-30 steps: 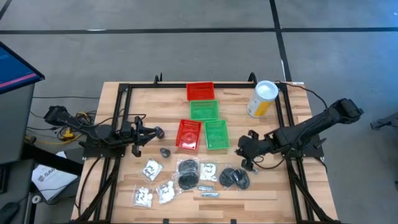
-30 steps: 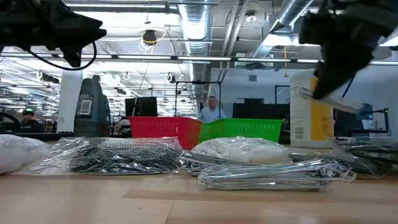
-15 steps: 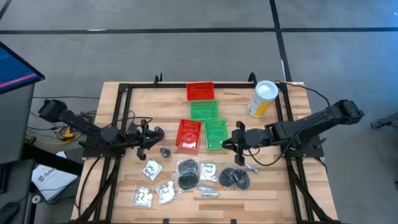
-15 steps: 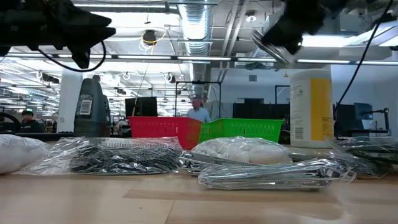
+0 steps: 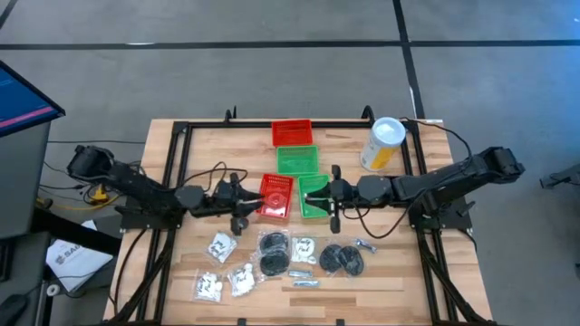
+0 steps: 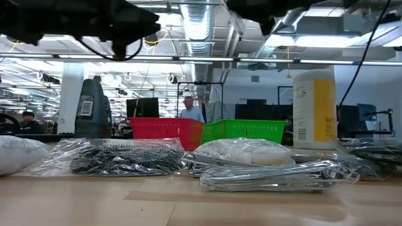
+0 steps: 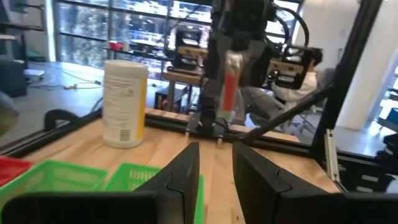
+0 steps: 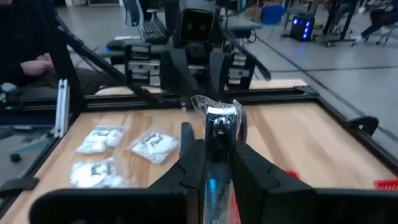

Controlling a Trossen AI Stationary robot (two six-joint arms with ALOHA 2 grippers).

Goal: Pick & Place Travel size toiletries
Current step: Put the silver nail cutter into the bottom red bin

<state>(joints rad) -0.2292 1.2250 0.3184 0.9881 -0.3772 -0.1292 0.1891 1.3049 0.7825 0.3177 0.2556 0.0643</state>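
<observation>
The travel size toiletries lie on the near part of the table: clear packets with white contents (image 5: pixel 220 244), black discs (image 5: pixel 273 254), silvery sachets (image 5: pixel 304 282) and a dark grey piece (image 5: pixel 240 222). My right gripper (image 5: pixel 331 193) hangs level over the near green basket (image 5: pixel 314 206), shut on a silvery sachet (image 8: pixel 221 115). My left gripper (image 5: pixel 243 195) points level at the near red basket (image 5: pixel 275 195) from its left. Its fingers (image 7: pixel 189 165) stand a narrow gap apart, with nothing showing between them. My right gripper pinches the silvery sachet between its two fingers (image 8: pixel 193 149). The sachet's free end (image 8: pixel 219 111) sticks out past the fingertips. The fingers come level from the table's right side. The sachet (image 7: pixel 229 93) stands on edge, lifted clear above the green basket.
A second red basket (image 5: pixel 292 132) and a second green basket (image 5: pixel 297 160) sit farther back. A tall yellow canister (image 5: pixel 382 143) with a white lid stands at the far right. A black frame (image 5: pixel 181 136) runs round the tabletop. A person stands in the room beyond the table.
My right gripper has carried the sachet up and toward the table's left, tipping from a downward slant to level, and now hangs over the near green basket. My left gripper has moved toward the table's right, up to the near red basket.
</observation>
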